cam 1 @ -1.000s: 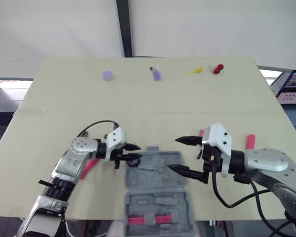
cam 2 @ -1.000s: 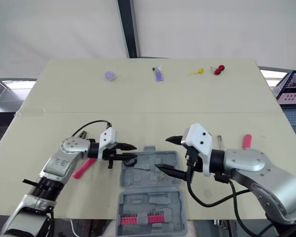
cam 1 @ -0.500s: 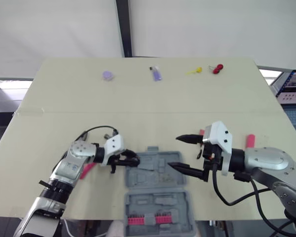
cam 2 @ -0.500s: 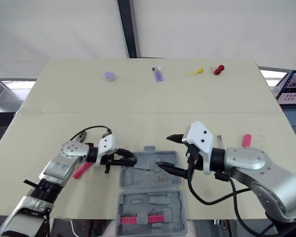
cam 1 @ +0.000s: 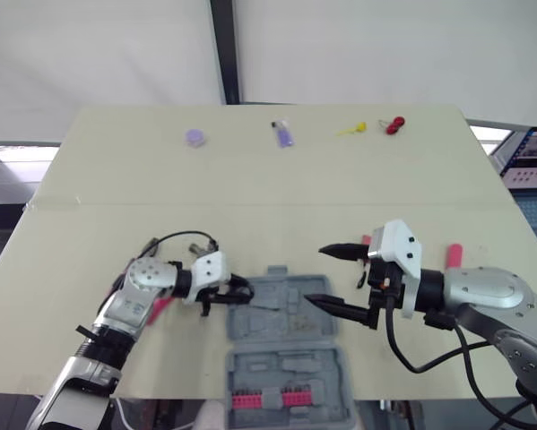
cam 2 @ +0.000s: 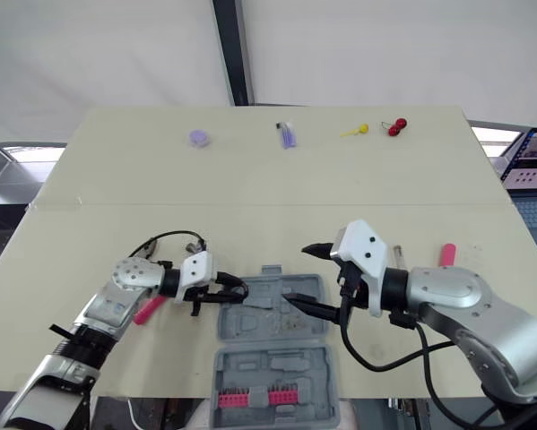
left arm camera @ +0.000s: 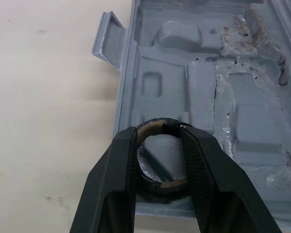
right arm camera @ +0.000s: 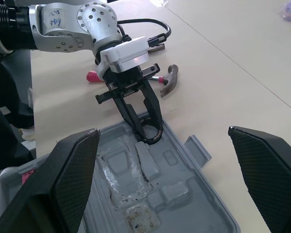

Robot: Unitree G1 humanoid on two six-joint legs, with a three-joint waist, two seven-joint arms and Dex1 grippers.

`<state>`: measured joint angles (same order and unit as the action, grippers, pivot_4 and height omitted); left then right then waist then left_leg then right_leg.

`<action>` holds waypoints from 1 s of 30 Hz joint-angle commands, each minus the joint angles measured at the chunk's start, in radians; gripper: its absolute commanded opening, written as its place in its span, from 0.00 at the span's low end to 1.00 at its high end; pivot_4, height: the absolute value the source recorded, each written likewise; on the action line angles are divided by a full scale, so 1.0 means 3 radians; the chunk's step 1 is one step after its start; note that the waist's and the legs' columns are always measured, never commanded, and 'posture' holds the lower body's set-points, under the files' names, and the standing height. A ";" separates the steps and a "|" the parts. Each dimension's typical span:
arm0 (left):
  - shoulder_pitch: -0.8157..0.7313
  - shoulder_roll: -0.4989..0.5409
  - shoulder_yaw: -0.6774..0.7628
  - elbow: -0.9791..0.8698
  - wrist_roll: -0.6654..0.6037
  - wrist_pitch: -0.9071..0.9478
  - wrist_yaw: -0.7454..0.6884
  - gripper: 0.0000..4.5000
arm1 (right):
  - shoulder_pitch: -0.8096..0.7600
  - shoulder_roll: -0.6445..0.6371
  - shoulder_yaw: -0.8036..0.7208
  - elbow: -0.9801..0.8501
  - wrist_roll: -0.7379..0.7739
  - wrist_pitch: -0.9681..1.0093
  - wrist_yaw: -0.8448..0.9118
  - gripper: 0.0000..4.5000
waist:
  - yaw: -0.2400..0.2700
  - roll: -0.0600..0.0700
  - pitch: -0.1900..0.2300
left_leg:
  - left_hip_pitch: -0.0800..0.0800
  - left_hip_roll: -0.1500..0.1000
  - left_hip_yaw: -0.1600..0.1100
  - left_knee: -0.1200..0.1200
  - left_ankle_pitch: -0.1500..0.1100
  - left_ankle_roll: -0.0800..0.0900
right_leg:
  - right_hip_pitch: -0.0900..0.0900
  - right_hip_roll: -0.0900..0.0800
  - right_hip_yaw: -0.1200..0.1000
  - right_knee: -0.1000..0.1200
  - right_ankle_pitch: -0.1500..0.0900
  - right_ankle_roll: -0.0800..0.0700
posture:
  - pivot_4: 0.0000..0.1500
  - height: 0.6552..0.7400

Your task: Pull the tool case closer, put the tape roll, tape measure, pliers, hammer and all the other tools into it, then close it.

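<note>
The grey tool case (cam 1: 290, 333) lies open near the table's front edge, with red bits (cam 1: 266, 399) in its nearer half. My left gripper (cam 1: 238, 291) is shut on the black tape roll (left arm camera: 161, 185), low over the left edge of the case's far half. My right gripper (cam 1: 320, 279) hovers open over the right side of that half, with nothing in it. The hammer (right arm camera: 168, 85) lies on the table left of the case, its pink handle (cam 1: 160, 305) partly hidden under my left arm.
A pink-handled tool (cam 1: 454, 255) lies right of my right gripper. Along the far edge sit a purple disc (cam 1: 194, 136), a purple item (cam 1: 284, 134), a yellow piece (cam 1: 353, 129) and a red piece (cam 1: 394, 124). Bare tabletop (cam 1: 268, 206) stretches between them and the case.
My left gripper has sunk and drawn slightly nearer to the tape roll, which already lay at the case's left edge. The right arm has barely moved.
</note>
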<state>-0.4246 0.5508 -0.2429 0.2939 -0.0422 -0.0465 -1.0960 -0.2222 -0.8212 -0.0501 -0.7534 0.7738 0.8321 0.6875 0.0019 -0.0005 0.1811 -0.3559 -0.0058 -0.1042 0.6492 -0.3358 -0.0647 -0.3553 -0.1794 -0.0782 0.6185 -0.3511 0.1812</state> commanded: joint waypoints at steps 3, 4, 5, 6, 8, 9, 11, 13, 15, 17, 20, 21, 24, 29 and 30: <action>0.0062 0.0065 -0.0124 0.0172 0.0204 -0.0182 0.0015 0.33 | -0.0011 -0.0028 -0.0080 -0.0079 0.0013 -0.0058 0.0008 1.00 | -0.0001 0.0000 -0.0001 | 0.0001 0.0000 0.0000 0.0000 0.0000 0.0000 | 0.0000 0.0000 0.0000 0.0000 0.0000 0.0000 | 1.00 1.00; 0.0066 0.0057 -0.0117 0.0181 0.0187 -0.0172 0.0014 0.33 | -0.0012 -0.0028 -0.0079 -0.0076 0.0011 -0.0059 0.0010 1.00 | -0.0001 0.0000 -0.0001 | 0.0001 0.0000 0.0000 0.0000 0.0000 0.0000 | 0.0000 0.0000 0.0000 0.0000 0.0000 0.0000 | 1.00 1.00; 0.0066 0.0053 -0.0116 0.0191 0.0182 -0.0179 0.0016 0.33 | -0.0014 -0.0029 -0.0077 -0.0072 0.0009 -0.0060 0.0011 1.00 | -0.0001 0.0000 -0.0001 | 0.0002 0.0000 0.0000 0.0000 0.0000 0.0000 | 0.0001 0.0000 0.0000 0.0000 0.0000 0.0000 | 1.00 1.00; 0.0066 0.0055 -0.0122 0.0197 0.0190 -0.0198 0.0019 0.33 | -0.0014 -0.0030 -0.0078 -0.0072 0.0008 -0.0061 0.0012 1.00 | -0.0001 0.0000 -0.0002 | 0.0002 0.0000 0.0001 -0.0001 0.0000 0.0000 | 0.0001 0.0000 0.0000 0.0000 0.0000 0.0000 | 1.00 1.00; 0.0066 0.0041 -0.0114 0.0196 0.0162 -0.0175 0.0018 0.33 | -0.0018 -0.0030 -0.0081 -0.0067 0.0009 -0.0063 0.0013 1.00 | -0.0001 0.0000 -0.0002 | 0.0002 0.0000 0.0001 -0.0001 0.0000 0.0000 | 0.0002 0.0000 0.0000 0.0000 0.0000 0.0000 | 1.00 1.00; 0.0058 0.0013 -0.0084 0.0178 0.0105 -0.0100 0.0023 0.33 | -0.0020 -0.0028 -0.0079 -0.0064 0.0008 -0.0065 0.0014 1.00 | 0.0000 0.0000 -0.0002 | 0.0002 0.0000 0.0001 -0.0001 0.0000 0.0000 | 0.0002 0.0000 0.0000 0.0000 0.0000 0.0000 | 1.00 1.00; 0.0038 0.0008 -0.0086 0.0161 0.0100 -0.0091 0.0017 0.33 | -0.0019 -0.0025 -0.0081 -0.0054 0.0007 -0.0071 0.0018 1.00 | 0.0000 0.0000 -0.0002 | 0.0003 0.0000 0.0001 0.0000 0.0000 0.0000 | 0.0002 0.0000 0.0000 0.0000 0.0000 0.0000 | 1.00 1.00; 0.0024 -0.0005 -0.0070 0.0146 0.0067 -0.0053 0.0007 0.33 | -0.0025 -0.0025 -0.0080 -0.0042 0.0005 -0.0074 0.0021 1.00 | 0.0000 0.0000 -0.0002 | 0.0003 0.0000 0.0001 0.0000 0.0000 0.0000 | 0.0002 0.0000 0.0000 0.0000 0.0000 0.0000 | 1.00 1.00; 0.0006 -0.0076 0.0033 0.0075 -0.0132 0.0195 -0.0010 0.33 | -0.0031 -0.0011 -0.0087 -0.0026 0.0013 -0.0077 0.0015 1.00 | 0.0002 0.0000 -0.0002 | 0.0003 0.0000 0.0001 0.0000 0.0000 0.0000 | 0.0003 0.0000 0.0000 0.0000 0.0000 0.0000 | 1.00 1.00; -0.0026 -0.0107 0.0131 -0.0007 -0.0297 0.0421 -0.0037 0.33 | -0.0029 -0.0001 -0.0091 -0.0007 0.0008 -0.0088 0.0011 1.00 | 0.0006 -0.0001 -0.0002 | 0.0003 0.0000 0.0001 0.0000 0.0000 0.0000 | 0.0003 0.0000 0.0000 0.0000 0.0000 0.0000 | 1.00 1.00; -0.0109 -0.0113 0.0313 -0.0149 -0.0538 0.0800 -0.0039 0.33 | -0.0010 0.0000 -0.0113 0.0026 0.0007 -0.0097 0.0010 1.00 | -0.0005 -0.0001 -0.0002 | 0.0002 0.0000 0.0001 0.0000 0.0000 0.0000 | 0.0003 0.0000 0.0000 0.0001 0.0000 0.0000 | 1.00 1.00; -0.0145 -0.0106 0.0382 -0.0213 -0.0623 0.0936 -0.0026 0.33 | 0.0003 -0.0001 -0.0128 0.0050 0.0006 -0.0105 0.0015 1.00 | -0.0005 -0.0002 -0.0001 | 0.0002 0.0000 0.0000 0.0000 0.0000 0.0000 | 0.0003 0.0000 0.0000 0.0001 0.0000 0.0000 | 1.00 1.00; -0.0225 -0.0054 0.0568 -0.0444 -0.0830 0.1316 0.0040 0.33 | 0.0062 0.0028 -0.0214 0.0189 0.0016 -0.0155 0.0037 1.00 | -0.0002 -0.0002 -0.0001 | 0.0002 0.0000 0.0000 0.0001 0.0000 0.0000 | 0.0003 0.0000 0.0000 0.0001 0.0000 0.0000 | 1.00 1.00; -0.0178 0.0084 0.0958 -0.0849 -0.1109 0.1840 0.0290 0.33 | 0.0289 0.0086 -0.0598 0.0683 0.0005 -0.0321 0.0107 1.00 | -0.0010 -0.0002 -0.0001 | 0.0002 0.0000 0.0000 -0.0002 0.0000 0.0000 | 0.0003 0.0000 0.0000 0.0000 0.0000 0.0000 | 1.00 1.00; -0.0122 0.0133 0.1054 -0.0920 -0.1134 0.1902 0.0356 0.33 | 0.0370 0.0070 -0.0694 0.0787 -0.0036 -0.0380 0.0145 1.00 | -0.0010 -0.0002 -0.0001 | 0.0002 0.0000 0.0001 -0.0002 0.0000 0.0001 | 0.0003 0.0000 0.0000 0.0000 0.0000 0.0000 | 1.00 1.00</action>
<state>-0.4834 0.5688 0.0166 0.0739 -0.3454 0.4868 -1.0179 -0.1309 -0.7991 -0.1942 -0.5419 0.7695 0.7582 0.7023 -0.0011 -0.0011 0.1808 -0.3551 -0.0056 -0.1041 0.6482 -0.3358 -0.0646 -0.3545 -0.1795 -0.0783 0.6185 -0.3511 0.1812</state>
